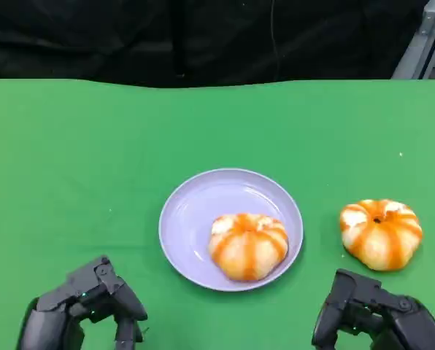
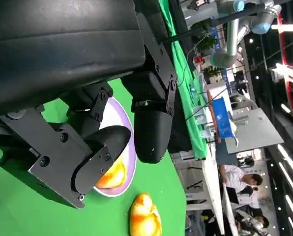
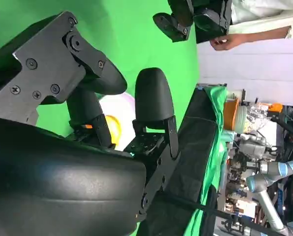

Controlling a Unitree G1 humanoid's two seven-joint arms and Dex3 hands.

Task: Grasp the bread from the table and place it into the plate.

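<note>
Near the table's front edge, left hand (image 1: pixel 86 302) and right hand (image 1: pixel 374 313) hover, seemingly empty.

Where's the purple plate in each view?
Head view: purple plate in the middle of the picture.
Left wrist view: plate partly hidden behind the fingers of the left robot hand.
Right wrist view: a pale sliver of plate behind the fingers of the right robot hand.
Shared landmark: the striped bread in the plate.
</note>
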